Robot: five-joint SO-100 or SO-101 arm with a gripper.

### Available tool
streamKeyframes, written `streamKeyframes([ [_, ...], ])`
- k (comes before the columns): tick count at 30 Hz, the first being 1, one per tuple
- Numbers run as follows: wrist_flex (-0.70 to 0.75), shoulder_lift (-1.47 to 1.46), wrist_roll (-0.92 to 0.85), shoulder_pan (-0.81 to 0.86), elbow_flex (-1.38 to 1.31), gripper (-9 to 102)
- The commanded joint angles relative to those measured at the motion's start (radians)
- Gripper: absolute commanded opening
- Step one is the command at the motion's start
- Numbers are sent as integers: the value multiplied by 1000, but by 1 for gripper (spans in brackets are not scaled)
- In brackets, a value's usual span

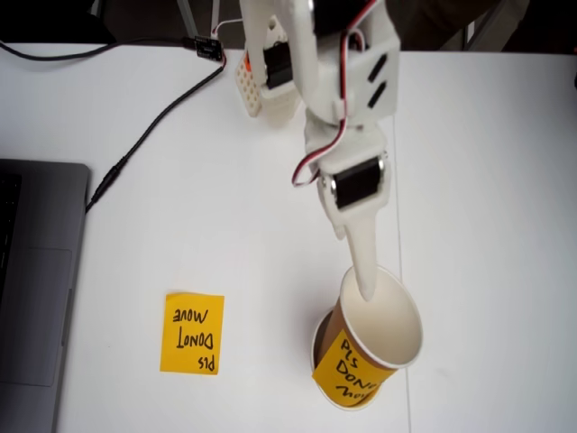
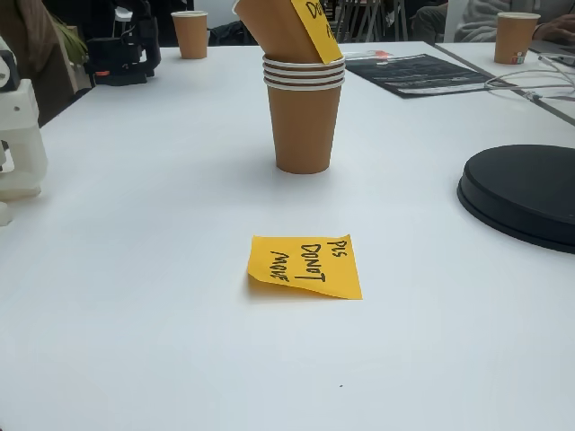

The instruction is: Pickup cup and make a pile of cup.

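Observation:
The cup, brown outside and white inside, leans tilted with its bottom set into the mouth of a plain cup beneath it. Its orange handwritten note faces the near edge in a fixed view. My gripper comes down from the top, with one white finger inside the rim and the other hidden behind the cup wall, shut on the rim. From the side, the tilted cup sits on top of the pile of cup, which shows stacked rims.
A loose orange sticky note lies flat on the white table. A laptop sits at the left edge, with a black cable near it. A black round disc lies to the right, with two other cups far back.

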Motion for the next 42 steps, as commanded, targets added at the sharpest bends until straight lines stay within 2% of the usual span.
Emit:
streamKeyframes([
  [1, 3, 48, 8, 86, -5, 29],
  [7, 3, 48, 8, 196, -3, 29],
  [15, 2, 100, 8, 213, 117, 28],
  [25, -11, 322, -3, 215, 416, 6],
  [32, -12, 390, -5, 215, 494, -7],
  [42, -15, 443, -5, 216, 597, -7],
])
